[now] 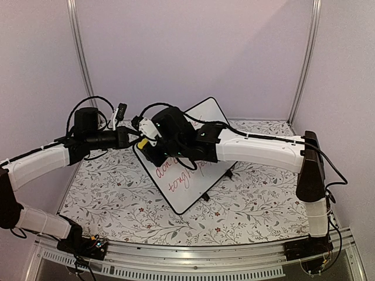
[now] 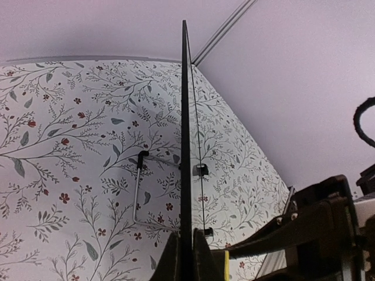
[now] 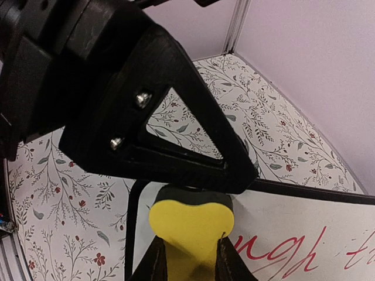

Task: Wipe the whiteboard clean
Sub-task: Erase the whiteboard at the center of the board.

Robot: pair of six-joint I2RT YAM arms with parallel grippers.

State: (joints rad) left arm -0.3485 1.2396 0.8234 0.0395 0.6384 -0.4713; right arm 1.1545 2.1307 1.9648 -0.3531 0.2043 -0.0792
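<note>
The whiteboard (image 1: 188,188) stands tilted at the table's middle, with red handwriting on its face. My left gripper (image 1: 133,140) is shut on the board's upper left edge. In the left wrist view the board (image 2: 186,117) shows edge-on, a thin black line, with the left gripper (image 2: 187,260) pinching it. My right gripper (image 1: 153,151) is shut on a yellow eraser (image 3: 190,225) whose dark felt side presses on the whiteboard (image 3: 304,216) near that corner, left of the red writing. A black finger of the left gripper (image 3: 176,161) lies just above the eraser.
A bent wire stand (image 2: 137,193) props the board from behind. A floral cloth (image 1: 117,199) covers the table. Metal posts (image 1: 79,58) and pale walls close in the back and sides. A metal rail (image 1: 193,257) runs along the near edge.
</note>
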